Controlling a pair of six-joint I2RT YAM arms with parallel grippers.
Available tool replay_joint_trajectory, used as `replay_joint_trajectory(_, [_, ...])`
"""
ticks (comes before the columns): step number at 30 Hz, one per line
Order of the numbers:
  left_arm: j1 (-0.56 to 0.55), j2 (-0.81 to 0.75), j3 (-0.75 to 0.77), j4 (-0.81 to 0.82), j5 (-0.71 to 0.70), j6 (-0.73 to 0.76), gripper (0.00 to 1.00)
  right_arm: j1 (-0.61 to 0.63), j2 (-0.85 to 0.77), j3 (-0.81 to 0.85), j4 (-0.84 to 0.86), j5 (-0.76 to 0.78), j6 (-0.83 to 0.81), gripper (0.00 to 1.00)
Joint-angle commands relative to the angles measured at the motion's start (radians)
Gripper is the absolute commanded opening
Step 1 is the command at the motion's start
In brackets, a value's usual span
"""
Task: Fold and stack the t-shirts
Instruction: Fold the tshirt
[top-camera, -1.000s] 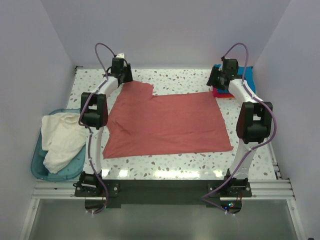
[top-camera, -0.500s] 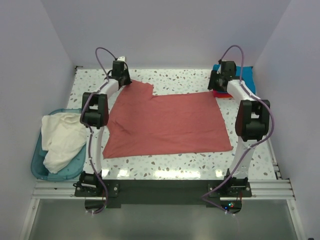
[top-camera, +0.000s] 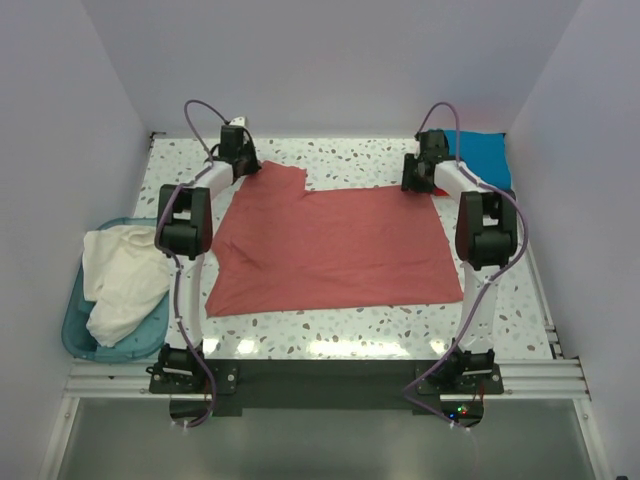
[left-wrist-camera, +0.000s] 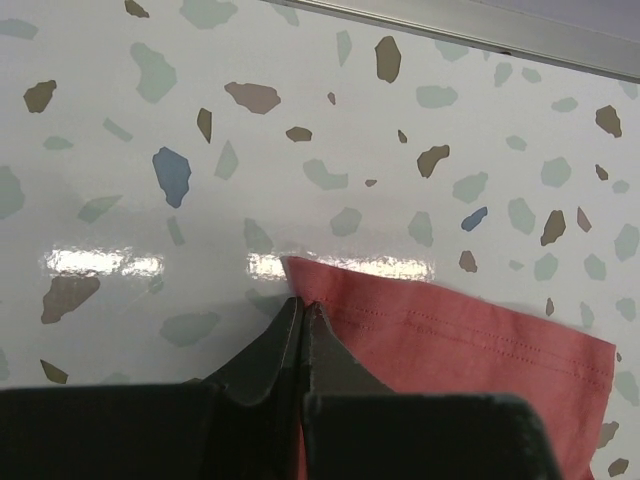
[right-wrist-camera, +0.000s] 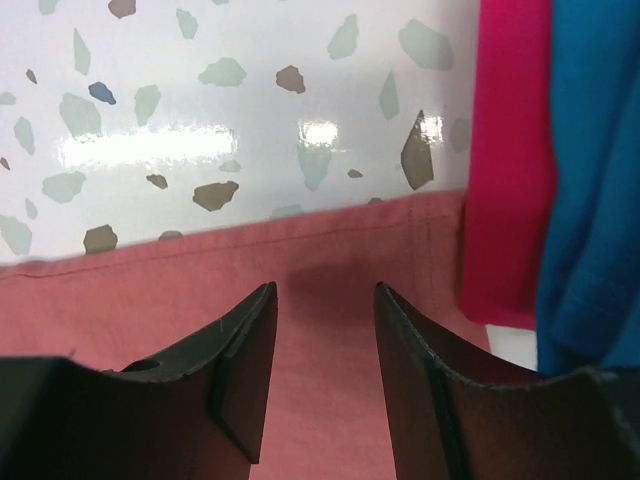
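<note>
**Overhead and wrist views: both arms reach to the far edge of a dusty brick-red cloth t-shirt spread flat on the white speckled terrazzo tabletop.** The shirt's long axis runs left to right. Its body lies on the near side of both claws, toward the arm bases, and each arm is nearer its own far corner.

Left gripper: at the far left corner, jaws pressed together with no gap. Their tips meet on the stitched corner of the hem, so the corner appears pinched. How much cloth sits between the pads is hidden by the fingers themselves.

Right gripper: at the far right corner, jaws about half apart and holding nothing, straddling the cloth just inside the hem line. Whether the tips touch the fabric cannot be told.

Judged step: securing the two far corners for a fold toward the near edge. The left corner looks taken, the right not yet. The next move turns on the right jaws closing on the cloth between them without catching the neighbouring stack.

That stack is a bright pinkish-red t-shirt with a teal-blue t-shirt apparently on top. It abuts the right corner in the wrist view, where it is cut off by the frame. From overhead the pinkish-red one is almost wholly hidden behind the right arm.

A cream-white t-shirt lies crumpled in a light-blue plastic bin at the table's left side, well apart. The collar and sleeves of the spread shirt are hard to make out
</note>
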Motion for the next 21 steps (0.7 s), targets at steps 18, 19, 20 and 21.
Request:
replay_joint_trajectory(18, [0.036,-0.063,0.001,0.067,0.04,-0.01,0.0,-0.072,0.074,0.084,0.061,0.038,0.164,0.47])
replay_joint_trajectory(19, [0.036,-0.058,0.003,0.065,0.04,-0.01,0.0,-0.098,0.074,0.081,0.064,0.032,0.171,0.47])
replay_joint_trajectory(20, [0.036,-0.056,0.007,0.064,0.043,-0.01,0.0,-0.109,0.076,0.08,0.072,0.021,0.175,0.47])
replay_joint_trajectory(21, [0.036,-0.055,0.009,0.065,0.042,-0.01,0.0,-0.114,0.079,0.083,0.072,0.027,0.175,0.47])
